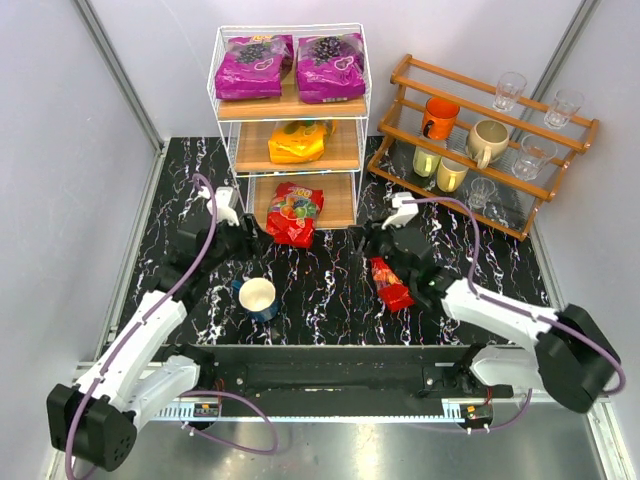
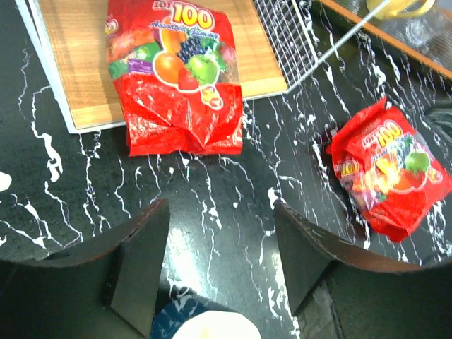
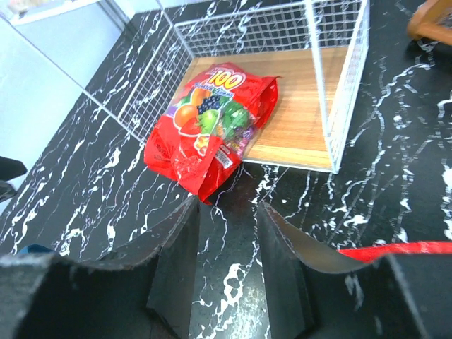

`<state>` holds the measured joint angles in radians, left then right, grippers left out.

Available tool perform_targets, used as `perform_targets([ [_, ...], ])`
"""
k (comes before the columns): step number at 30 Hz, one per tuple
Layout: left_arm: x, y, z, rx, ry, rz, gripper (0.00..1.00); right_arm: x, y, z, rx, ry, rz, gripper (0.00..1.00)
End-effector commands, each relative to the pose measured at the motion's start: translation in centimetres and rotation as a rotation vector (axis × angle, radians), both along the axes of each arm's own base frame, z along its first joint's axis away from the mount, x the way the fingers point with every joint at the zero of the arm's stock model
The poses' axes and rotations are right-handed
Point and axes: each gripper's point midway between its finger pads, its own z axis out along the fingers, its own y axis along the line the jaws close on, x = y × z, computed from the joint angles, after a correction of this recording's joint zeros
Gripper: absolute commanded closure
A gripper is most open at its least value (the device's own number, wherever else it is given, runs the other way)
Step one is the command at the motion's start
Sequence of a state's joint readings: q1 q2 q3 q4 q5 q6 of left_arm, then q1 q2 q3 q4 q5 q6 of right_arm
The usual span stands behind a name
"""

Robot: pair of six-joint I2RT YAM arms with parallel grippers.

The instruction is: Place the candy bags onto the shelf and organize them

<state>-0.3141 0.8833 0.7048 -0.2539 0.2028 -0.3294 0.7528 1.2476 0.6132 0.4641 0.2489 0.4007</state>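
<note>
The white wire shelf (image 1: pixel 362 120) stands at the back centre. Two purple candy bags (image 1: pixel 252 66) (image 1: pixel 331 66) lie on its top tier and an orange-yellow bag (image 1: pixel 297 142) on the middle tier. One red bag (image 1: pixel 295 213) (image 2: pixel 176 78) (image 3: pixel 212 127) lies half on the bottom board and hangs over its front edge. The other red bag (image 1: pixel 390 283) (image 2: pixel 388 169) lies on the table under my right wrist. My left gripper (image 1: pixel 248 240) (image 2: pixel 222 240) is open and empty, left of the shelf's front. My right gripper (image 1: pixel 372 243) (image 3: pixel 226 247) is open and empty, facing the overhanging bag.
A white-and-blue cup (image 1: pixel 258 298) (image 2: pixel 205 325) stands on the black marble table nearer me than my left gripper. A brown stepped rack (image 1: pixel 500 100) with mugs and glasses stands at the back right. Grey walls close in both sides.
</note>
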Motion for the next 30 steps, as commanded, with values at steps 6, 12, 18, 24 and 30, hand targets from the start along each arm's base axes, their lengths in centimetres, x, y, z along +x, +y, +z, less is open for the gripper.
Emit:
perform_targets([
  [6, 0.5, -3.6, 1.0, -0.048, -0.129, 0.099, 0.39, -1.7, -3.9, 0.2, -0.021, -0.001, -0.096, 0.66],
  [12, 0.0, -2.7, 4.2, -0.065, -0.205, 0.134, 0.39, -1.5, 0.8, -4.1, 0.064, 0.127, 0.032, 0.96],
  [18, -0.6, -1.7, 7.0, -0.021, -0.246, 0.128, 0.37, 0.9, 8.5, -5.8, 0.063, 0.139, 0.089, 1.0],
  [24, -1.3, -0.7, 8.2, 0.003, -0.277, 0.135, 0.36, 2.6, 14.2, -8.9, 0.113, 0.224, 0.135, 1.0],
  [30, -1.8, 0.2, 7.7, 0.027, -0.279, 0.152, 0.34, 3.2, 16.8, -11.4, 0.117, 0.296, 0.169, 1.0],
])
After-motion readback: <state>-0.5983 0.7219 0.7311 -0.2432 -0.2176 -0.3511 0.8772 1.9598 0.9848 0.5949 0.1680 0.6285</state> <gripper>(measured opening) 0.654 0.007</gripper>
